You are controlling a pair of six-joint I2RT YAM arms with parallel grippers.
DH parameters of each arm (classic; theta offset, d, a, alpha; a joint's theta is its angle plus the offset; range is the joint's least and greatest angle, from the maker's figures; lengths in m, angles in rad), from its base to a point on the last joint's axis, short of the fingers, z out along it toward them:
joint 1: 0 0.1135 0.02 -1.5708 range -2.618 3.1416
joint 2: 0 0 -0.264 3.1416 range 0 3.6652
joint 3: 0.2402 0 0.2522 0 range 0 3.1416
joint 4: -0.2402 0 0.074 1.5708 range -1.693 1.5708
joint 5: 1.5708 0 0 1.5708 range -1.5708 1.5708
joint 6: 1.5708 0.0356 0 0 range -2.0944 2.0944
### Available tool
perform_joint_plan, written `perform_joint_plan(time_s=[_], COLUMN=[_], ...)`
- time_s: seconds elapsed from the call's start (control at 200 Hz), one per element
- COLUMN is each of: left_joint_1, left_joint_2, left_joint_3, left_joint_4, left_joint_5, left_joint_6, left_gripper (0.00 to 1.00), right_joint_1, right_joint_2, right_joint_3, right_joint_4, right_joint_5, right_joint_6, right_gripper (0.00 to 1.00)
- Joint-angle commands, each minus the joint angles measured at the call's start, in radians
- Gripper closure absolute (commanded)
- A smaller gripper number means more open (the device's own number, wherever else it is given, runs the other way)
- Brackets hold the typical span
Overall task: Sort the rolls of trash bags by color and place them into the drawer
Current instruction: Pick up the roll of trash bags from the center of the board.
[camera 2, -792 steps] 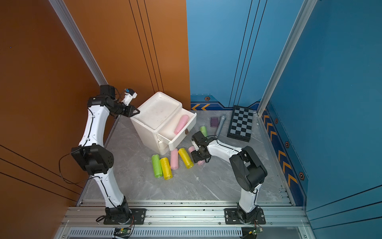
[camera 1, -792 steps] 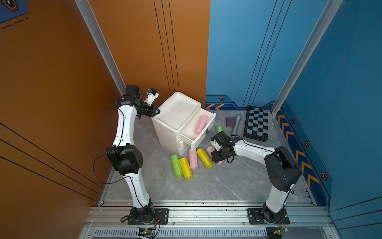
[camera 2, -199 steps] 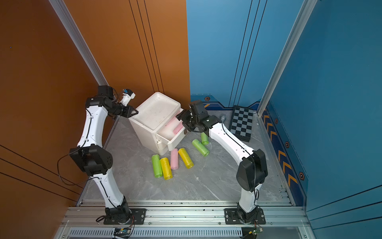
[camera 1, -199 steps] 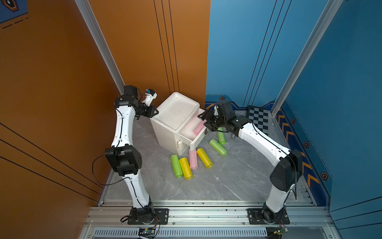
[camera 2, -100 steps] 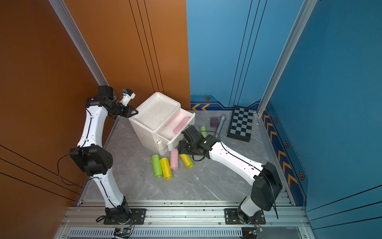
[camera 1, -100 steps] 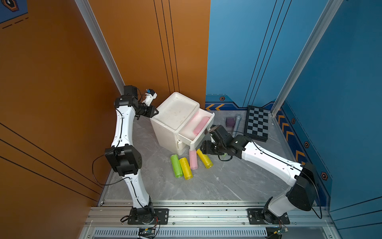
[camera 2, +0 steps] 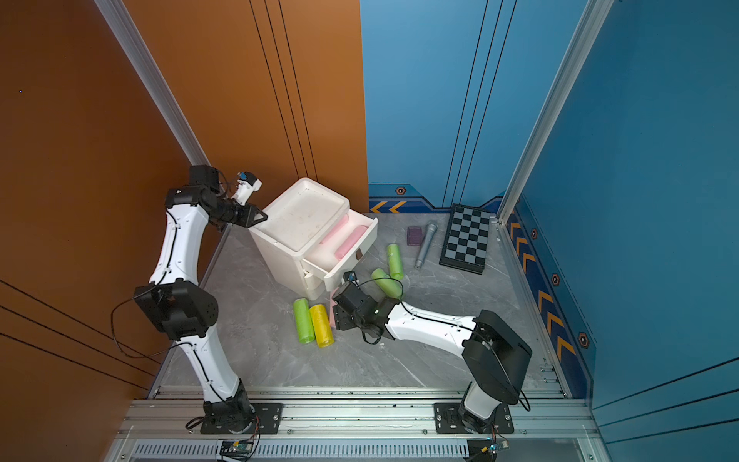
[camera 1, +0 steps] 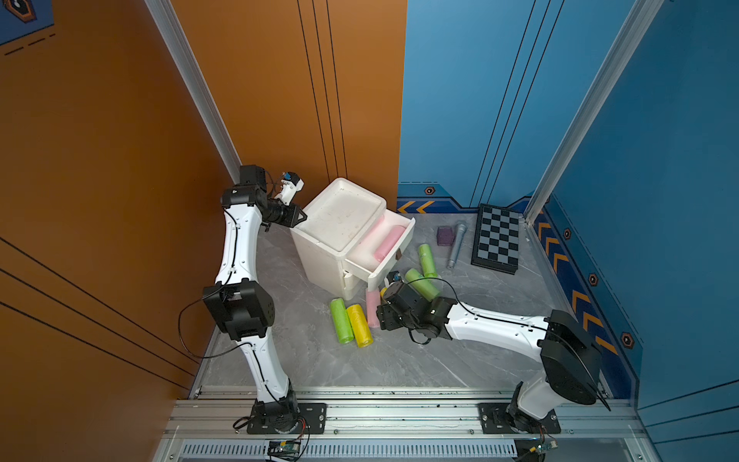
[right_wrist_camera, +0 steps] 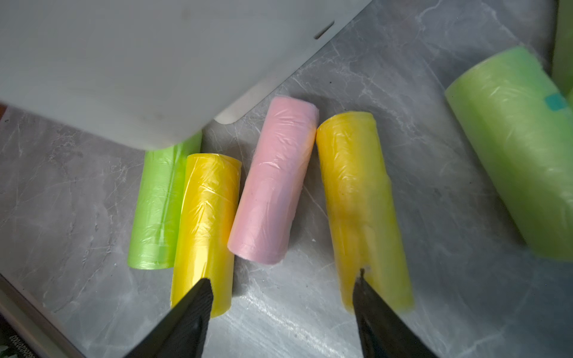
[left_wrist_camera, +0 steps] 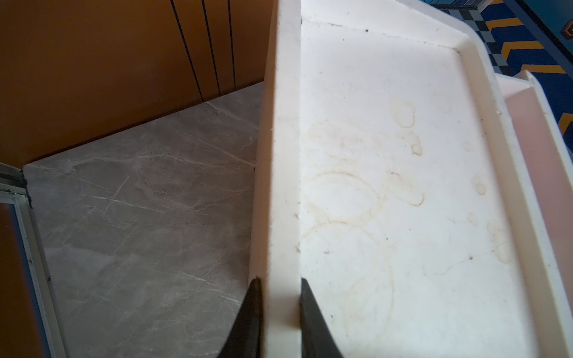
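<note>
Orange panels (camera 1: pixel 120 160) walled the left side and part of the back. Blue panels (camera 1: pixel 460 100) covered the rest of the back and the right side. 2 slanted aluminium posts (camera 1: pixel 196 88) stood at the corners, and thin black lines ran down the panels. A dark blue skirting with yellow chevrons (camera 1: pixel 416 207) edged the blue walls at floor level. The floor (camera 1: pixel 400 360) was grey, marble-patterned with pale veins, and evenly lit. An aluminium rail (camera 1: pixel 400 416) ran along the front edge, beside a slotted grille (camera 1: pixel 400 450).
</note>
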Motion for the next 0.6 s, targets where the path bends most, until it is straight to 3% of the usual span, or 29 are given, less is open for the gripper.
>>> perform_joint_plan(time_s=[0.0, 0.16, 0.596], left_joint_1=[0.006, 0.007, 0.010], left_joint_2=[-0.070, -0.073, -0.071], left_joint_3=[0.007, 0.005, 0.006], left_joint_4=[-0.033, -0.033, -0.035], left_joint_5=[0.067, 0.064, 0.065], left_joint_6=[-0.084, -0.082, -0.082], left_gripper=[1.00, 1.00, 1.00], right_joint_1=[-0.002, -0.001, 0.034], right_joint_2=[0.048, 0.109, 0.257], right_joint_3=[-0.024, -0.040, 0.023], right_joint_4=[0.114, 0.220, 0.269], right_joint_5=[0.032, 0.014, 0.049], right_joint_6=[-0.004, 0.046, 0.097], right_gripper=[0.23, 0.23, 0.25])
